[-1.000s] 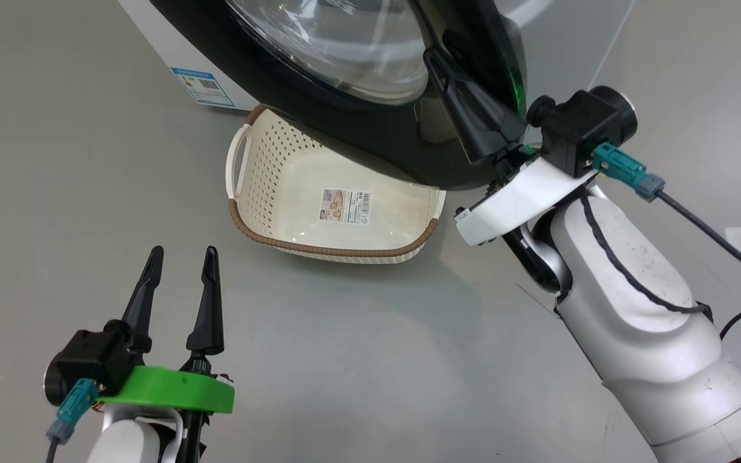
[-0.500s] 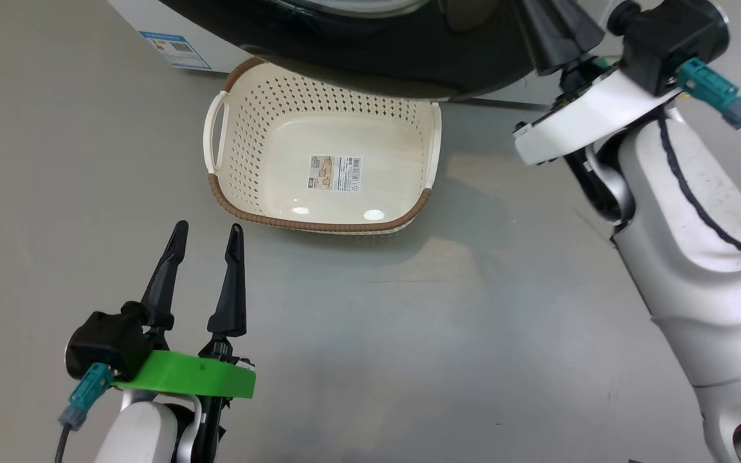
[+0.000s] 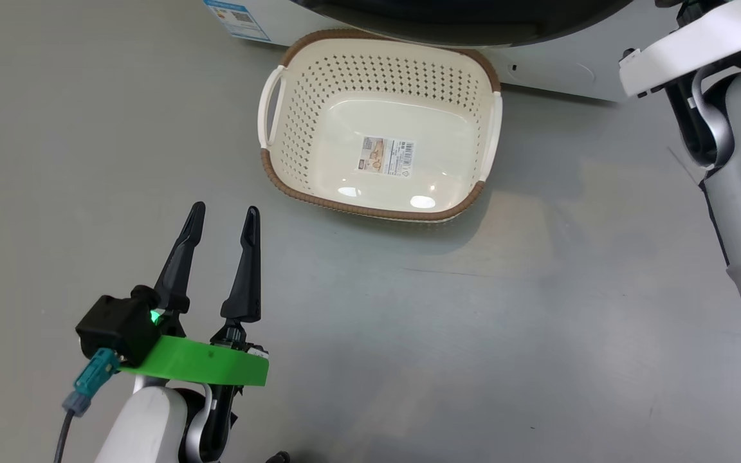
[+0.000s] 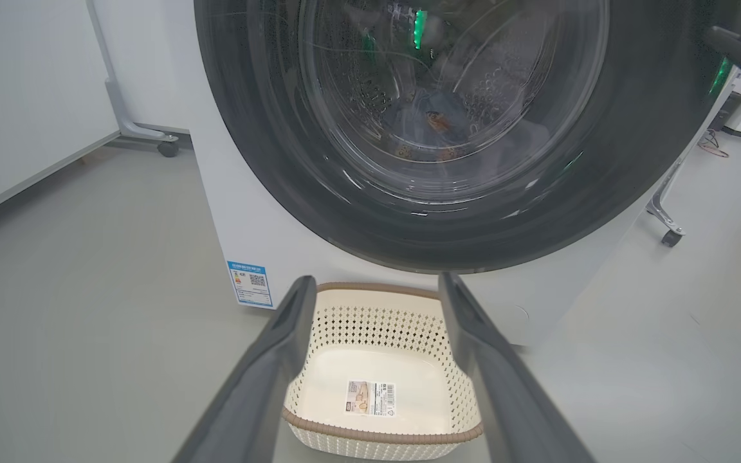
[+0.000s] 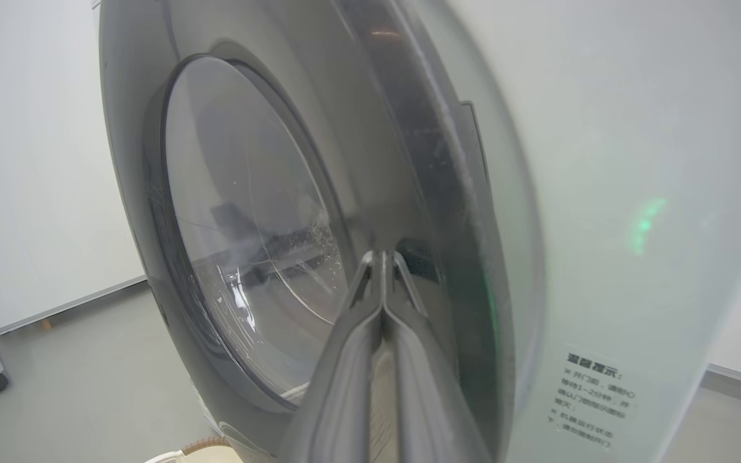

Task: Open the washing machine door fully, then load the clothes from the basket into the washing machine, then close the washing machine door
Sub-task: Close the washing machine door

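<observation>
This looks like a robotics lab or test room, not a home: the washing machine (image 4: pixel 242 218) stands free on bare grey floor (image 4: pixel 87 334) ahead of the left gripper (image 4: pixel 377 281), with white partition panels (image 4: pixel 17 96) on castored metal feet (image 4: pixel 152 132) off to its left.

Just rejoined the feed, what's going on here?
The basket is empty, and the clothes show through the glass of the door. The right hand, shut, has its fingertips at the door's dark edge, apparently pushing it closed; whether it has latched is unclear. The left hand hangs open over the floor near the basket.
</observation>
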